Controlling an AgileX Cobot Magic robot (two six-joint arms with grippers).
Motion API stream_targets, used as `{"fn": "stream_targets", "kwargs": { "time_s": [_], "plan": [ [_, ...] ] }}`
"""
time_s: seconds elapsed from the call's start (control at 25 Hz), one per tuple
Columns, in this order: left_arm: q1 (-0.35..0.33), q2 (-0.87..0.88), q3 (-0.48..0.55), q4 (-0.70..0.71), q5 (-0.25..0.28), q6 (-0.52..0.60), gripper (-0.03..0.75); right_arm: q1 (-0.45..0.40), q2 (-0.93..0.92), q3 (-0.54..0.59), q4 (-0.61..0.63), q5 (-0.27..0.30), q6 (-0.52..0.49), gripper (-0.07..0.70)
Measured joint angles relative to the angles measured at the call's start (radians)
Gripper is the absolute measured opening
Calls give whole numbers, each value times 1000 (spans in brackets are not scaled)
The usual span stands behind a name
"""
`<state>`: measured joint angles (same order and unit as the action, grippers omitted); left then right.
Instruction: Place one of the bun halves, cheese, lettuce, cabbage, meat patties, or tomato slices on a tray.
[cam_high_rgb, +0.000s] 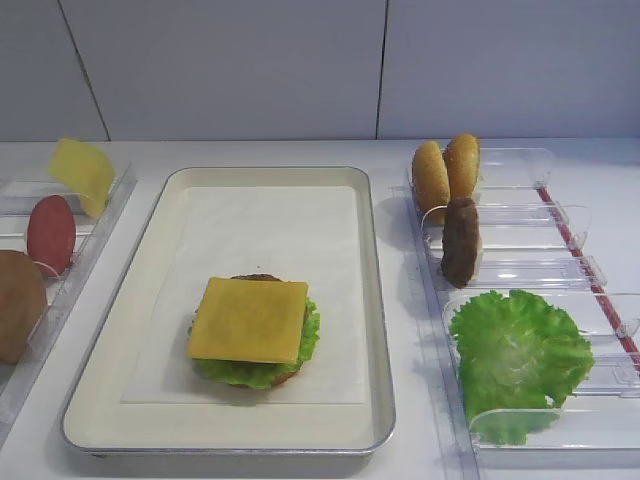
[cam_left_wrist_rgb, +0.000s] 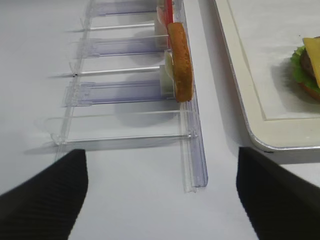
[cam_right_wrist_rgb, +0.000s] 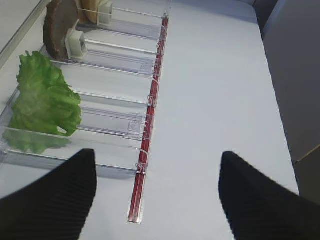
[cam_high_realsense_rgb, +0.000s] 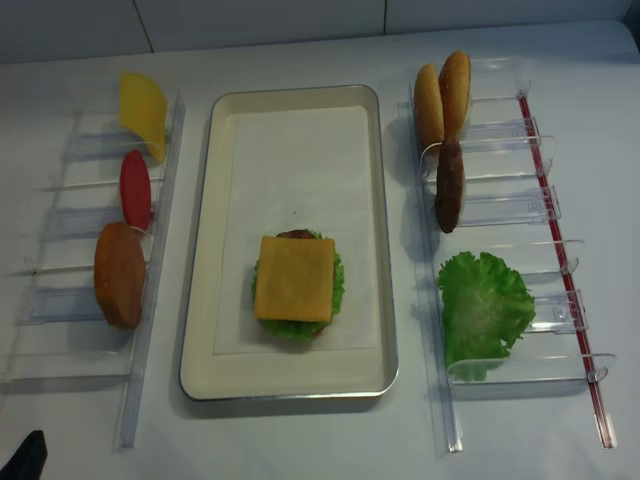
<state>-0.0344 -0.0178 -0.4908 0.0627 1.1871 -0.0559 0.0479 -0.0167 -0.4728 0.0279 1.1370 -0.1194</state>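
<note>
Left clear rack (cam_high_realsense_rgb: 150, 250), left of frame, top to bottom: pale yellow slice (cam_high_realsense_rgb: 143, 110), red tomato slice (cam_high_realsense_rgb: 135, 188), orange-brown round patty (cam_high_realsense_rgb: 119, 274), each standing on edge in its own slot.

Left gripper (cam_left_wrist_rgb: 160, 200): both dark fingers spread wide at the bottom corners of the left wrist view, nothing between them, over bare table just below the rack's near end.

Tray (cam_high_realsense_rgb: 200, 300), centre: white paper liner; in its lower half a stack with cheese (cam_high_realsense_rgb: 294, 279) lying flat on top, lettuce (cam_high_realsense_rgb: 338, 285) frilling out beneath, a dark patty edge at the top.

Right clear rack (cam_high_realsense_rgb: 500, 200): 2 bun halves (cam_high_realsense_rgb: 443, 92) upright at top, meat patty (cam_high_realsense_rgb: 449, 184) on edge below, loose lettuce leaf (cam_high_realsense_rgb: 485, 305) at lower right.

Right gripper (cam_right_wrist_rgb: 157, 200): fingers apart, empty, over table beside the rack.
</note>
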Motion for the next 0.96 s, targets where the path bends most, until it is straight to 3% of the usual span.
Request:
{"fn": "stream_targets", "kwargs": {
  "time_s": [0.96],
  "plan": [
    [0,0,0,0,0,0,582,0,0,0,0,0,2,522]
  ]
}}
